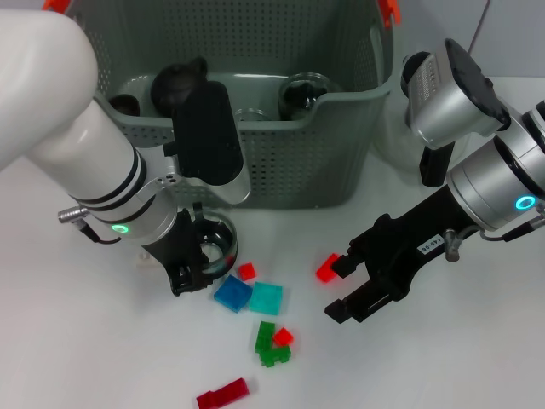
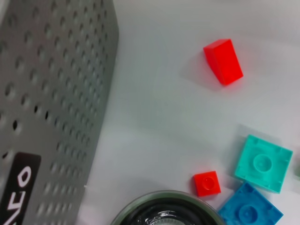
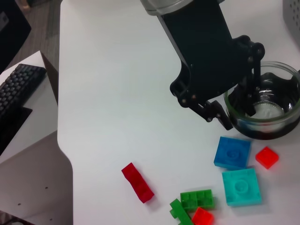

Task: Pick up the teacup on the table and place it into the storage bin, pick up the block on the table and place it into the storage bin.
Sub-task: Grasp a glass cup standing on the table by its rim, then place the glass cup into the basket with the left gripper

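In the head view the left gripper (image 1: 203,264) sits left of centre, low over the table (image 1: 85,341), its fingers straddling the rim of the glass teacup (image 1: 217,243), one inside and one outside (whether they truly pinch the glass I cannot tell). The right wrist view shows the same: a dark finger (image 3: 216,114) outside the cup wall, another inside the cup (image 3: 265,101). The cup stands on the table just in front of the bin (image 1: 281,153), which fills the upper middle of the frame and already holds dark glassware.

The right gripper (image 1: 345,285) hangs right of centre with fingers spread and empty, the upper fingertip just beside a red block (image 1: 327,268).

Below the cup lie a small red block (image 1: 247,272), a blue plate (image 1: 232,294), a teal plate (image 1: 266,298), green bricks (image 1: 271,345) and a dark red brick (image 1: 223,394).
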Motion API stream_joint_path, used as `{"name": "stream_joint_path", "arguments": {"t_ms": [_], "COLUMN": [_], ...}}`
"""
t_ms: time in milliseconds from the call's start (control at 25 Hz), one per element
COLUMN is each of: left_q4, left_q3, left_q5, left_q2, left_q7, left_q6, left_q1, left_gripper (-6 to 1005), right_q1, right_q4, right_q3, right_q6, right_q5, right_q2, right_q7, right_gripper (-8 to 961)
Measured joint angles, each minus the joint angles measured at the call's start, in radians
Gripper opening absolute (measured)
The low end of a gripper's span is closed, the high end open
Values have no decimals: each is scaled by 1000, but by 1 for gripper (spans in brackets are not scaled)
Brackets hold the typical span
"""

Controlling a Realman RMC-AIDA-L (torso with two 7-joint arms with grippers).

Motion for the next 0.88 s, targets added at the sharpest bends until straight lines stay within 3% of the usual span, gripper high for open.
{"name": "stream_joint_path", "arguments": {"t_ms": [200, 480, 640, 880], "left_q4": [4, 0, -26, -155], "left_q3": [-1, -1, -22, -145], "left_q5": [1, 4, 1, -50], "left_q2": [1, 1, 3, 1], "left_q7": [0, -3, -2, 17], "left_q6": [4, 19, 71, 278], "left_q1": [-1, -2, 0, 11], "left_gripper": [206, 48, 47, 47], "right_q1": [-1, -1, -3, -3], "right_q4": [0, 0, 0, 0], "right_q3": [1, 1, 1, 9], "right_q6": [0, 0, 1, 4], "right_q5": [0, 0, 0, 1], "right_q2": [0, 0, 0, 0], "right_q7": [0, -3, -4, -9], "right_gripper": [761, 762, 764, 763]}}
